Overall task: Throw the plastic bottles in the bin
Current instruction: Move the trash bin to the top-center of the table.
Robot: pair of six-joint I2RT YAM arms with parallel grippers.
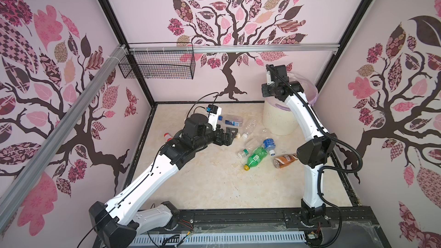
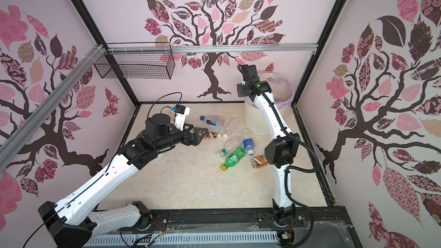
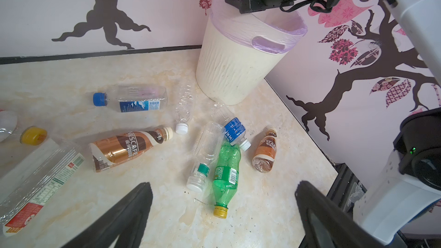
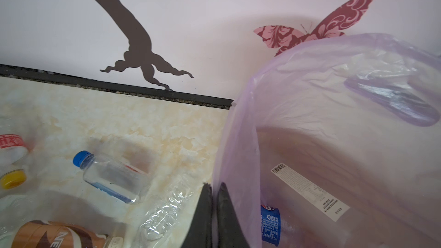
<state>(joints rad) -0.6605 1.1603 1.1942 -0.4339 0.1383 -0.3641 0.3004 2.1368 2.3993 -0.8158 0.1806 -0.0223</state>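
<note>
By our reckoning the job is in its early part: nine of the plastic bottles lie loose on the table [image 1: 202, 187], and only two show inside the bin. Starting at the left, the wire basket [image 1: 157, 64] hangs on the back wall, and we can make out nothing in it. Below it, a red-labelled bottle [image 3: 7, 125] and a large clear bottle with a yellow cap [image 3: 40, 182] lie at the table's left side. Next comes the left gripper [image 1: 232, 135], jaws spread wide and empty, held above the table by the long brown-labelled bottle [image 3: 128, 149], which we take to be its next pick. The blue-capped bottle [image 3: 133, 101] and a crumpled clear bottle [image 3: 183, 110] lie farther back. Further right sits a cluster, touching or overlapping: a clear bottle with a green band [image 3: 206, 149], the green bottle [image 3: 226, 170] and a blue-labelled bottle [image 3: 235, 132]. A short brown-labelled bottle [image 3: 265, 151] lies just beside them. In the far right corner stands the bin [image 3: 229, 67], upright, its lilac bag [image 4: 238, 139] folded over the rim. The right gripper [image 4: 214, 188] is up at that rim, jaws pressed together with the bag pinched between them. Inside we see a bottle with a blue label [image 4: 270, 225] and a clear one with a long white label [image 4: 307, 192]. Whatever lies beneath them is hidden.
</note>
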